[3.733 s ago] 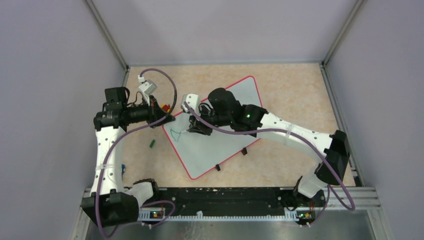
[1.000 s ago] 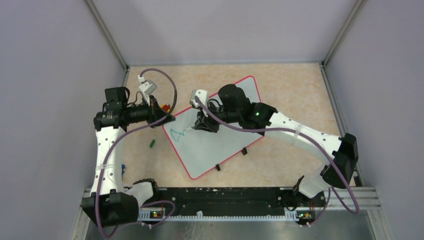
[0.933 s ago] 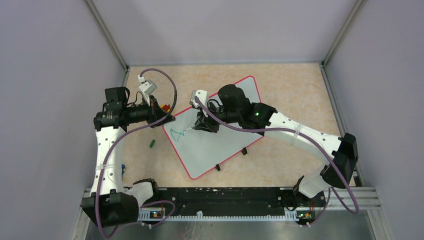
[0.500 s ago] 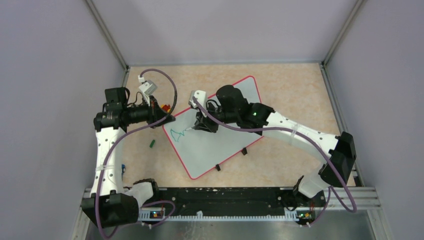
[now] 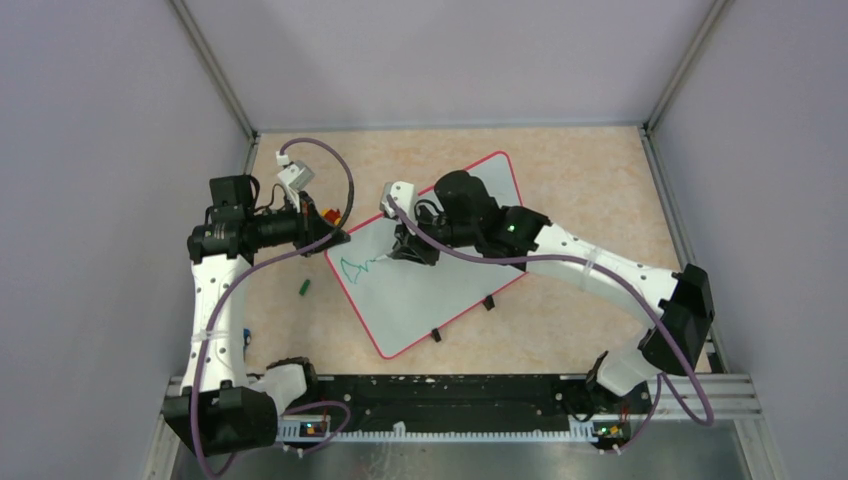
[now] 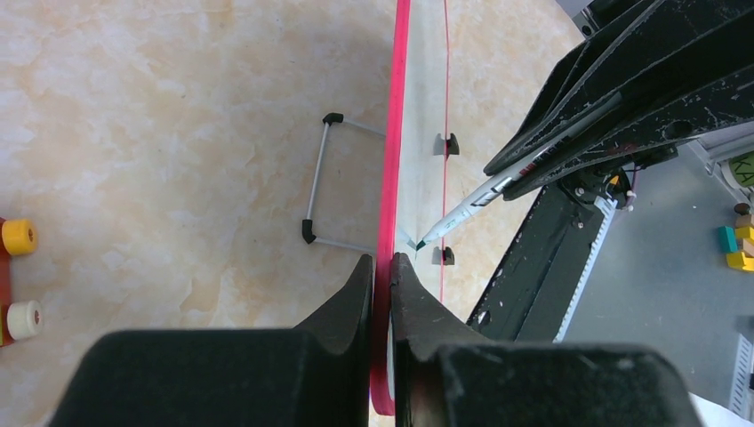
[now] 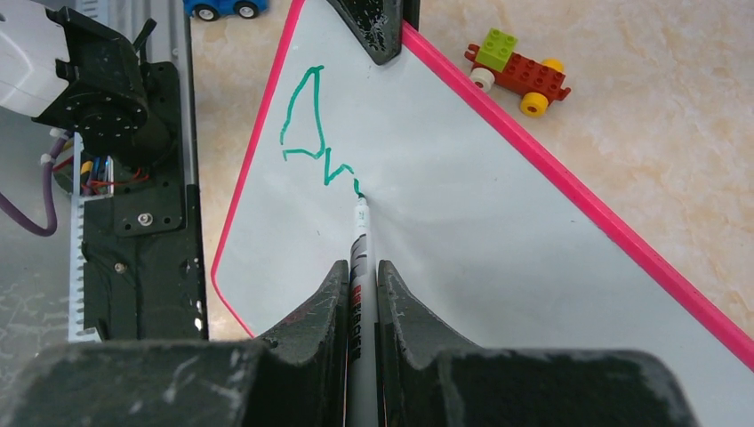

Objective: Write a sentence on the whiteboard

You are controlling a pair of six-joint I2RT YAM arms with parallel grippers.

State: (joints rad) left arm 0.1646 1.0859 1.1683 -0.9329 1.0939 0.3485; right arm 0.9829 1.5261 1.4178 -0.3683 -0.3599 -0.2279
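**Right gripper (image 7: 360, 267): pen tip on the board**

Pinches a slim white marker (image 7: 360, 233) between two scuffed black fingers, drawn in until only the barrel parts them. Presses the green tip onto the glossy white face of the whiteboard (image 7: 498, 240). Meets the end of the drawn line there: one tall looped green stroke and a short zigzag, too little to read as words.

Left gripper (image 6: 382, 264): nips the thin red rim edge-on, matte black fingers closed down to the width of the rim. Grips at the board's left corner in the top view.

Whiteboard: stands slanted over the marbled beige tabletop (image 5: 590, 180). Flat and rectangular, rounded at the corners, with small black feet (image 5: 488, 303) along the near long edge. Shows a bent wire stand (image 6: 318, 189) with black ends on the far side of the rim. Possibly props the board, though hard to judge edge-on.

Beyond the rim in the right wrist view: a red brick car (image 7: 516, 69) with yellow and white wheels and a green block on top. Near the top edge, a blue toy car (image 7: 222, 7), partly cut off. Left of the board in the top view, a small green piece (image 5: 303, 287), too small to make out its shape.
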